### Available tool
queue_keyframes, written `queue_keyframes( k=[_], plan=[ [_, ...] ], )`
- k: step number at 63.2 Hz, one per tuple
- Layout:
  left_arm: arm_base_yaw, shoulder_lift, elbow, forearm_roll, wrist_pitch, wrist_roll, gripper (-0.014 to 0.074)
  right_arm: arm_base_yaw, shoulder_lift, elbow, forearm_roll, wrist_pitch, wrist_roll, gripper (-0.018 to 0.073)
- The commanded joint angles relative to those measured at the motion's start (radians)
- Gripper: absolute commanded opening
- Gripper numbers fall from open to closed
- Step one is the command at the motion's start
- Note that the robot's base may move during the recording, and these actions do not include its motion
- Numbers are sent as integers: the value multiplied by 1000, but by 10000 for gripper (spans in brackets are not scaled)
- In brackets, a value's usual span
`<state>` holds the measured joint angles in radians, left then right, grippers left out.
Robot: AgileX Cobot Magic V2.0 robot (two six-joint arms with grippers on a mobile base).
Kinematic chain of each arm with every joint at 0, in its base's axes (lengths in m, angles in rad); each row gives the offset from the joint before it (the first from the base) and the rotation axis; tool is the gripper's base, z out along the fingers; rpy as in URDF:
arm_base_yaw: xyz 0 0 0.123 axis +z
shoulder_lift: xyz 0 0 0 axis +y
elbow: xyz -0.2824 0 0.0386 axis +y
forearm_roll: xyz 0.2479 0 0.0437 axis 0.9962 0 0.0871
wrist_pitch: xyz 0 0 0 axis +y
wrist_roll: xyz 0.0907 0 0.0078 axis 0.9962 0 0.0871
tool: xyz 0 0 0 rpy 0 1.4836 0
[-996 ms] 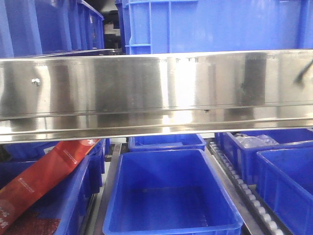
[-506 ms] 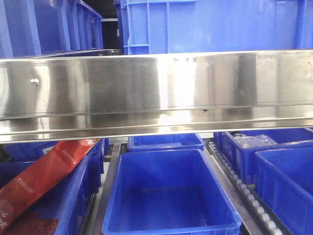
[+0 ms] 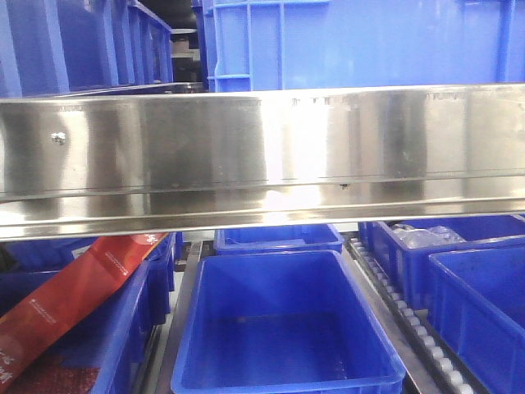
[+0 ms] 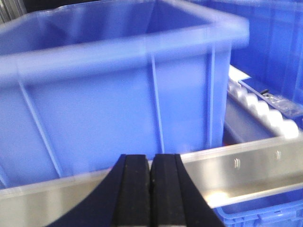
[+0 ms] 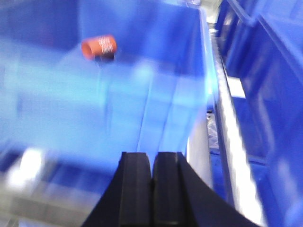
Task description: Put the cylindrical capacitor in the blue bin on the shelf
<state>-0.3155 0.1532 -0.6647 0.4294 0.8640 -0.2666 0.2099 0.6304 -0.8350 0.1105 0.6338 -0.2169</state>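
The cylindrical capacitor (image 5: 99, 47), orange with white print, lies inside the blue bin (image 5: 156, 90) in the blurred right wrist view. My right gripper (image 5: 152, 158) is well back from it, jaws shut with nothing between them. The front view shows the blue bin (image 3: 209, 304) low in the middle, under the shelf's shiny steel front beam (image 3: 262, 148); I cannot make out the capacitor there. My left gripper (image 4: 151, 161) is shut and empty, facing the steel beam (image 4: 246, 165) and a ribbed blue crate (image 4: 118, 94).
Tall ribbed blue crates (image 3: 361, 41) stand on the upper level. More blue tubs sit behind (image 3: 279, 238), right (image 3: 484, 304) and left (image 3: 123, 328) of the bin, the left one holding a red packet (image 3: 74, 295). White roller tracks (image 3: 410, 320) run between the tubs.
A dark piece of an arm at the right edge of the beam has left the front view. The front view has barely shifted.
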Motion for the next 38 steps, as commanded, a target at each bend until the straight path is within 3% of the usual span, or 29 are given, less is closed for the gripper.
queue_keyframes(
  k=[1,20,38],
  plan=[
    [3,-56,53,-14,-79,-13,-111,-6,-108,141,-12,-83,1,-154],
    [3,-121,116,-23,-128,-13,-111,-6,-405,450,7,-264,8,-154],
    [3,-121,116,-23,-128,-13,-111,-6,-450,505,7,-328,10,-154]
  ],
)
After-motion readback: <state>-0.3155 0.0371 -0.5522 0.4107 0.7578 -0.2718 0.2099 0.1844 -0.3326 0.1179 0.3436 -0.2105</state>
